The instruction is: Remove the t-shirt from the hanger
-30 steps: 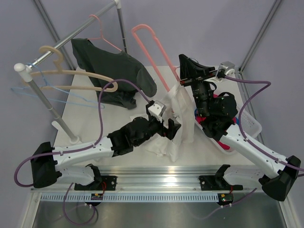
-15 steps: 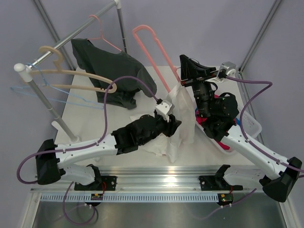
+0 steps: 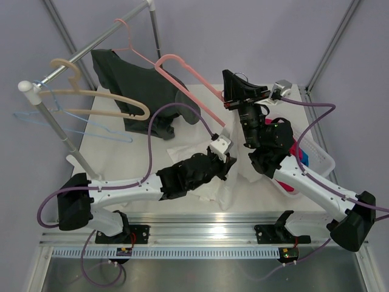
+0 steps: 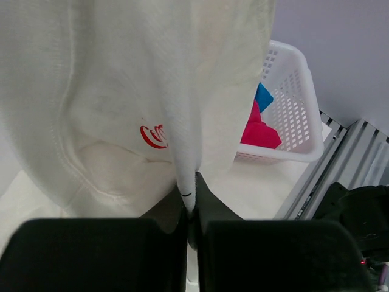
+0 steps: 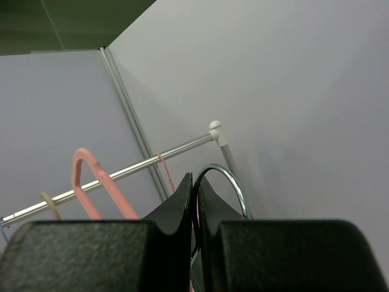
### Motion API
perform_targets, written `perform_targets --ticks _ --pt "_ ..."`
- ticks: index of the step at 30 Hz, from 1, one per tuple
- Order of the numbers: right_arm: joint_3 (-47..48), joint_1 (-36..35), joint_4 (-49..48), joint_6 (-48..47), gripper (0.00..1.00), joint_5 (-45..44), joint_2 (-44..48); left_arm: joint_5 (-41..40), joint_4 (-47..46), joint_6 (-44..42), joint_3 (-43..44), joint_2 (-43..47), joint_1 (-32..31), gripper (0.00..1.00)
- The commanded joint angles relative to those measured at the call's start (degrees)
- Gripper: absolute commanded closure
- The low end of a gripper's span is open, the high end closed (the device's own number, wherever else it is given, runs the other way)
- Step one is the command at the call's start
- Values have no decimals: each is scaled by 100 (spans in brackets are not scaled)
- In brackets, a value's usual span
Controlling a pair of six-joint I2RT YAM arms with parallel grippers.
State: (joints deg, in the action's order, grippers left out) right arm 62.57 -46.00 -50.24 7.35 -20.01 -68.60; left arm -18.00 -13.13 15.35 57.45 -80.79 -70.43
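Item: t-shirt (image 3: 236, 159) hanging off the low end of the hanger (image 3: 182, 76) over mid-bench (image 3: 112, 158), its free shoulder aimed at 10 o'clock; left claw (image 4: 189, 210) pinched tight on one thin fold, right claw (image 5: 196, 185) seemingly clamped on the hook; likely hazards are the fold slipping or the neckline snagging.

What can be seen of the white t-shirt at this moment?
The t-shirt is white knit cloth, bunched into a hanging column below the hanger, whose upper-left shoulder sticks out bare. Its lower part lies crumpled on the table. Part of a red graphic shows in the left wrist view. The left gripper is shut on a fold of it.
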Motion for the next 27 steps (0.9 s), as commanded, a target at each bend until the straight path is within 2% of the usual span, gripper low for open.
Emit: perform_targets --ticks 1,10,16,21,27 --pt "405 38 -733 91 100 50 -57 -80 -234 -191 -278 -121 -67 100" --pt "713 73 -690 653 100 94 -286 -458 -489 -217 -542 -516 -67 100" --pt "985 82 -435 618 100 102 -198 -933 -156 2 -428 -604 12 100" --pt "1100 74 -48 469 100 129 -5 -1065 161 512 -375 -823 407 100" --pt "1416 82 348 108 100 164 180 -1118 -506 477 -779 -1061 496 100"
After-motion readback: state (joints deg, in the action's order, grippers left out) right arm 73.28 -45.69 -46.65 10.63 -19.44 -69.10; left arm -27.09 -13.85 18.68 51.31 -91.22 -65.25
